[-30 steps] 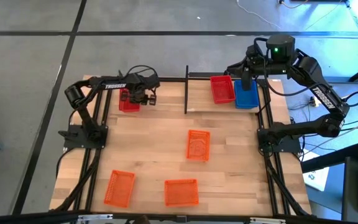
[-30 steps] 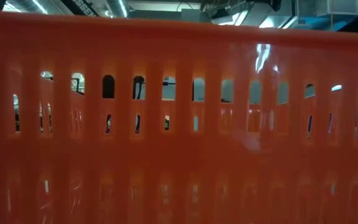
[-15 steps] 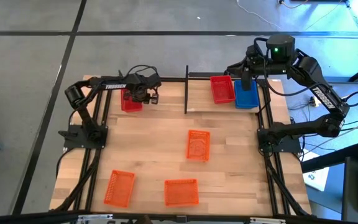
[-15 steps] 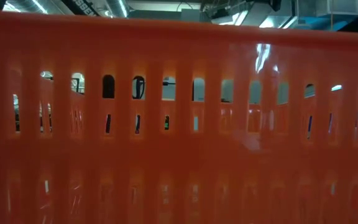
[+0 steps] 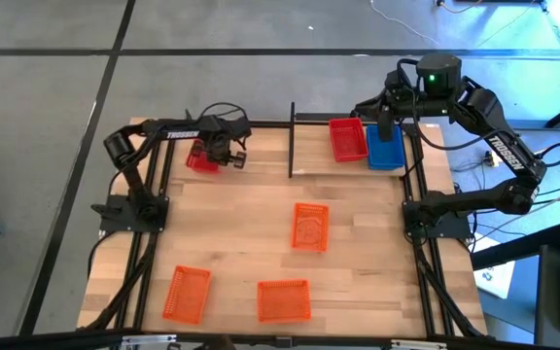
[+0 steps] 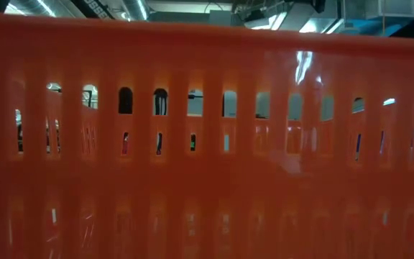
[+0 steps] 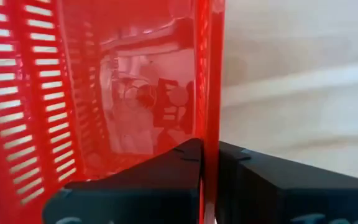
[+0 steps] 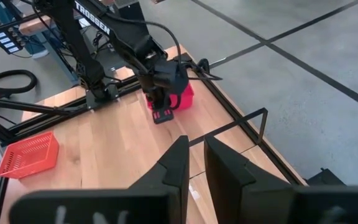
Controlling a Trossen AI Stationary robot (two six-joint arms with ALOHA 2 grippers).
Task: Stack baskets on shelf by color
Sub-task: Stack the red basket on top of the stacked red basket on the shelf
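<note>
- Light wooden worktop (image 5: 261, 243) on a grey floor; three orange baskets (image 5: 284, 300) lie empty in the frame's lower half.
- Upper left: left gripper (image 7: 209, 163) has just clamped a red basket's (image 5: 200, 158) wall, tilting it — ready for lifting.
- Upper right: shelf (image 5: 304, 156) carries red (image 5: 348, 139) and blue baskets (image 5: 385, 148); right gripper (image 8: 194, 163) waits above, nearly closed, empty.

Robotics lab or workshop w/ a purpose-built test rig: light-wood table (image 5: 251, 243) edged in black metal framing, two dark arms bolted at its sides, cables trailing off. Bare grey concrete floor (image 5: 56, 87) w/ dark seam lines surrounds it. Ceiling strip lights (image 6: 42, 6) and exposed fittings overhead, industrial-style. Black hoses and equipment (image 8: 8, 81) crowd the floor beside the table.
</note>
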